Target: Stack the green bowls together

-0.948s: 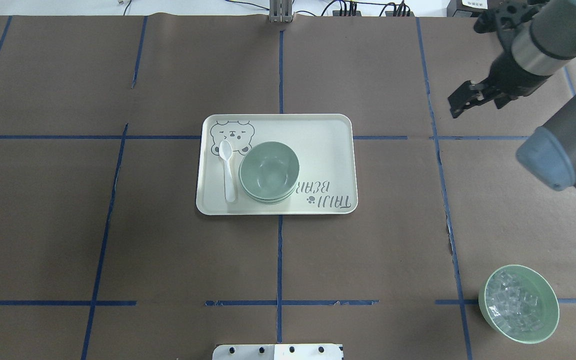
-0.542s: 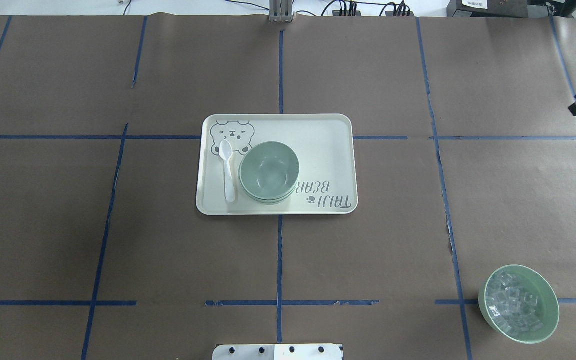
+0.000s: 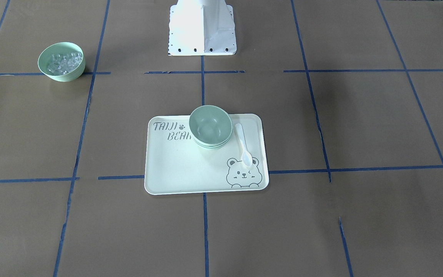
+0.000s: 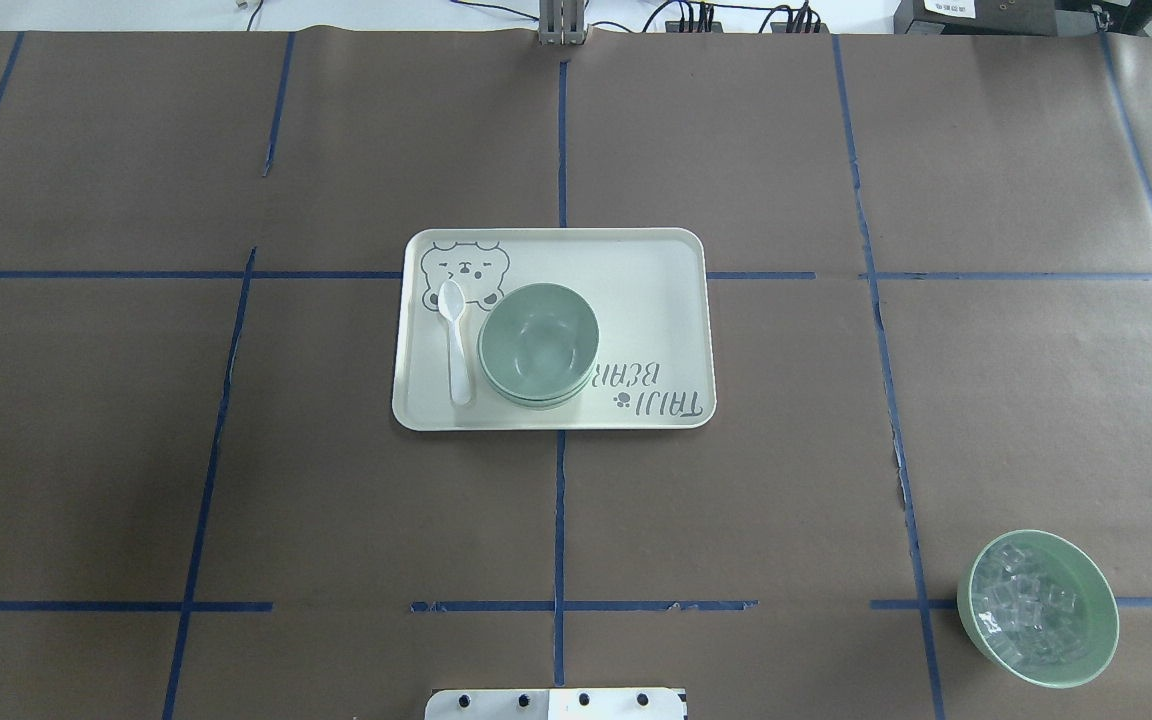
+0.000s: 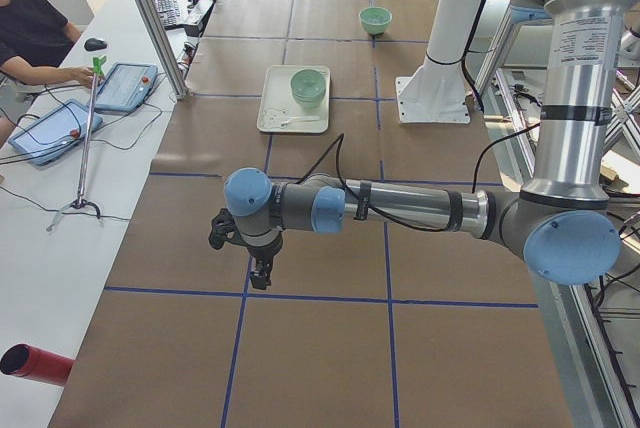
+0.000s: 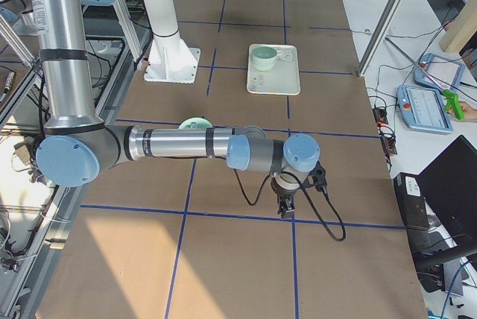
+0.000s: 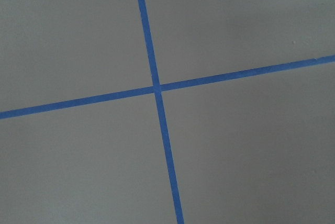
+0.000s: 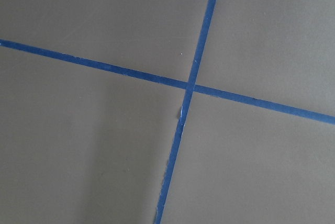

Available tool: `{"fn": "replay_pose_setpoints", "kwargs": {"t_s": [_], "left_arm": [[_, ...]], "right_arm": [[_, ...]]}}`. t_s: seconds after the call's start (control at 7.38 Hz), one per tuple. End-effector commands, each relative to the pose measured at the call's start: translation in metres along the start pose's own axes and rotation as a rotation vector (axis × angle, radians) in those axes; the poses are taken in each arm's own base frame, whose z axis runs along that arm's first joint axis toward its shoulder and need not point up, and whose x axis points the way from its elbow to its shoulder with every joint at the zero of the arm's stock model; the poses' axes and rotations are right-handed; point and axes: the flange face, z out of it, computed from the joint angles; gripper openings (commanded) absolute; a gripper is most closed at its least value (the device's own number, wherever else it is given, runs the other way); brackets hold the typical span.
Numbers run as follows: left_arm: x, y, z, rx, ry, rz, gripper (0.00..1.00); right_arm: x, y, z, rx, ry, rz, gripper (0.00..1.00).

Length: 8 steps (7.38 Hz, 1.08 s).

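The left end effector and the right end effector each hang over opposite ends of the bench; their opening cannot be determined. The green bowls sit nested on the cream tray at bench centre, well apart from both, with a white spoon just beside them.

Silver arms, pale-blue joint caps, white pedestal.

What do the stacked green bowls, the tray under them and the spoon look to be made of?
The green bowls look like plastic or melamine: smooth, matte, with thin even rims and only soft highlights. The tray seems to be similar moulded plastic, cream and matte, with a printed bear and lettering. The spoon is probably white plastic, slightly glossier.
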Motion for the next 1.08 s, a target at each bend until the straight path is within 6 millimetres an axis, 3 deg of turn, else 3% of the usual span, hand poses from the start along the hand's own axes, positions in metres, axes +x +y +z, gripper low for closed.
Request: {"fn": "replay_pose_setpoints", "kwargs": {"t_s": [0.0,0.41,0.68,0.95], "left_arm": [[-0.007,0.005,-0.003,0.005,-0.004,-0.017,1.0],[-0.011,0.007,-0.007,0.009,-0.015,-0.03,1.0],[-0.028,0.024,-0.004,0.002,-0.015,-0.067,1.0],[-0.027,0.024,-0.005,0.004,-0.015,-0.065,1.0]], "right_arm": [[0.012,0.008,0.003,0.03,0.002,0.004,1.0],[0.009,0.007,-0.001,0.039,0.004,0.048,1.0],[0.004,0.005,-0.005,0.047,0.005,0.09,1.0],[0.005,0.005,-0.004,0.046,0.005,0.091,1.0]]}}
